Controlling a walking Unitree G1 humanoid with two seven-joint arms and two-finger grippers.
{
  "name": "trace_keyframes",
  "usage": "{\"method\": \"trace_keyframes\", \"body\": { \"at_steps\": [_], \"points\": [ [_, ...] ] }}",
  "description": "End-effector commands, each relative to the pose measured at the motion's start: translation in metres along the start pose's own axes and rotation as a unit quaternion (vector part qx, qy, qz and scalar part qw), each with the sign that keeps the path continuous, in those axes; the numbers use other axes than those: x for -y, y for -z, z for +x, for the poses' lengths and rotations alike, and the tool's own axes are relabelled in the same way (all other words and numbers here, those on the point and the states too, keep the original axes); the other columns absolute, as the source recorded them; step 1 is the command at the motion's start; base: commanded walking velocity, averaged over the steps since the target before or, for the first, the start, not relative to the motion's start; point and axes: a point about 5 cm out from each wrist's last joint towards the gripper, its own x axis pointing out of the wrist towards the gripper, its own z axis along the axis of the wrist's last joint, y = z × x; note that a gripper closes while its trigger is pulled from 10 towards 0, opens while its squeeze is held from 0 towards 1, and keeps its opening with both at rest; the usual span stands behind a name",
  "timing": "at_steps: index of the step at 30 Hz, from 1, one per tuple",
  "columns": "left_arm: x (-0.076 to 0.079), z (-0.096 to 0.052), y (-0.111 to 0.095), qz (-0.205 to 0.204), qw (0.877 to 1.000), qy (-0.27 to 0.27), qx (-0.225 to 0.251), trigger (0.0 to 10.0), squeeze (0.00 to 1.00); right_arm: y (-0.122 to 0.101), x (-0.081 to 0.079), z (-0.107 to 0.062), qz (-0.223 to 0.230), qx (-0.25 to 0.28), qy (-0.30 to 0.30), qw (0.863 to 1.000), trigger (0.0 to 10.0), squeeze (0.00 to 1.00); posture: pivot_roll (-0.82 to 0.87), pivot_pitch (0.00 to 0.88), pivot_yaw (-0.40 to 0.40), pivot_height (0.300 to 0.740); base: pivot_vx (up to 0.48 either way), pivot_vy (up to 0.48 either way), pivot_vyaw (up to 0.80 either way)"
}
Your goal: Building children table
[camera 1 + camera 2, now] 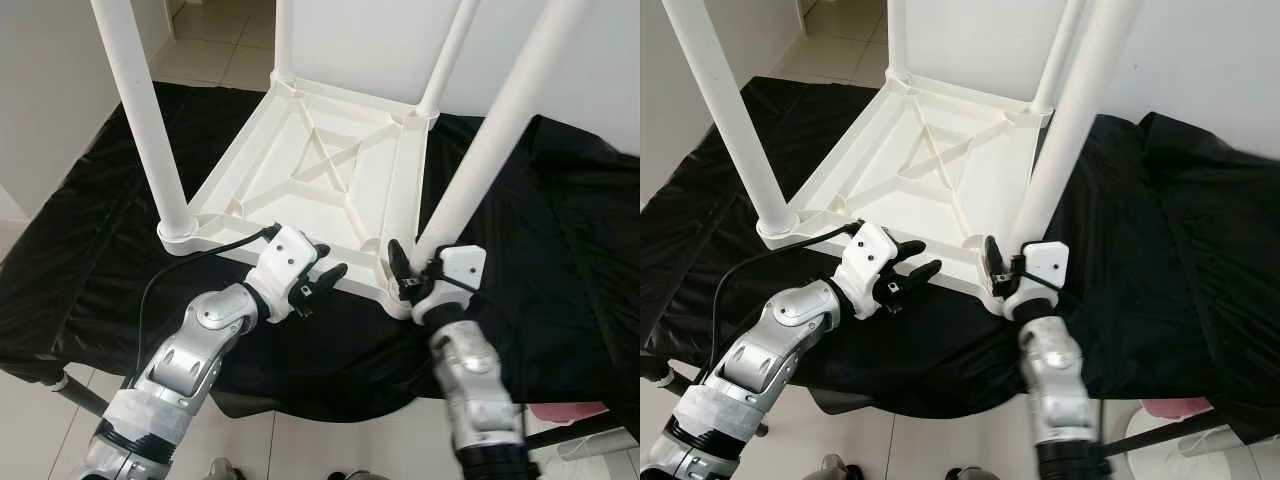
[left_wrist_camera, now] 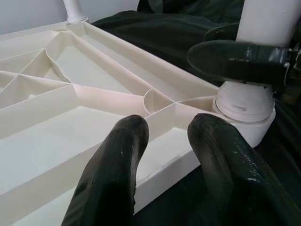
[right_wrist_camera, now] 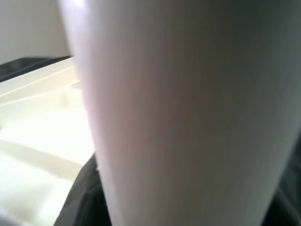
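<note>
A white plastic children's table (image 1: 300,170) lies upside down on a black cloth, its legs pointing up. My right gripper (image 1: 420,268) is shut on the near right leg (image 1: 490,130) just above its socket (image 2: 244,101); one of its black fingers (image 2: 235,61) presses the leg's side. That leg (image 3: 178,113) stands very close in the right wrist view. My left gripper (image 1: 325,262) is open at the tabletop's front rim (image 2: 160,176), to the left of that leg, with nothing held. The near left leg (image 1: 150,130) stands in its corner.
The black cloth (image 1: 560,250) covers a low stand with metal bars (image 1: 80,395) at the front. Two far legs (image 1: 450,55) rise near a white wall. Tiled floor (image 1: 330,445) lies below, with a pink object (image 1: 565,412) at the lower right.
</note>
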Motion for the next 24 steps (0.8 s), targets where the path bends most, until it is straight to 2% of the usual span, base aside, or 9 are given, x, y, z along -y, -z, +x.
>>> {"method": "trace_keyframes", "body": {
  "at_steps": [1,4,5,12,13,19,24],
  "points": [
    [0.006,0.001,0.001,0.000,1.000,0.024,-0.003,10.0,0.00,0.015,-0.006,-0.006,-0.004,-0.040,0.020,0.999,10.0,0.00,0.04,0.095,-0.075,0.740,0.000,0.000,0.00],
    [0.006,0.001,0.001,0.000,1.000,0.025,-0.003,10.0,0.00,0.017,-0.013,-0.005,-0.020,-0.056,0.023,0.998,10.0,0.00,0.04,0.091,-0.074,0.740,0.000,0.000,0.00],
    [0.005,0.003,0.000,0.001,1.000,0.024,-0.002,10.0,0.00,0.017,-0.003,-0.001,0.022,-0.063,0.060,0.996,10.0,0.00,0.03,0.083,-0.068,0.740,0.000,0.000,0.00],
    [0.005,0.004,-0.001,0.001,1.000,0.023,0.001,10.0,0.00,0.012,-0.012,-0.001,0.015,-0.046,0.040,0.998,10.0,0.00,0.03,0.071,-0.060,0.740,0.000,0.000,0.00],
    [0.005,0.005,-0.001,0.001,1.000,0.023,0.002,10.0,0.00,0.011,-0.014,-0.001,0.020,-0.044,0.034,0.998,10.0,1.00,0.03,0.068,-0.063,0.740,0.000,0.000,0.00],
    [0.004,0.006,-0.002,-0.002,1.000,0.017,0.006,10.0,0.00,0.005,-0.013,-0.003,0.035,-0.023,0.023,0.999,10.0,1.00,0.02,0.068,-0.070,0.740,0.000,0.000,0.00],
    [0.008,0.007,-0.002,-0.011,1.000,0.013,0.012,10.0,0.00,-0.004,-0.004,-0.004,0.037,0.000,-0.005,0.999,10.0,1.00,0.02,0.070,-0.072,0.740,0.000,0.000,0.00]
  ]
}}
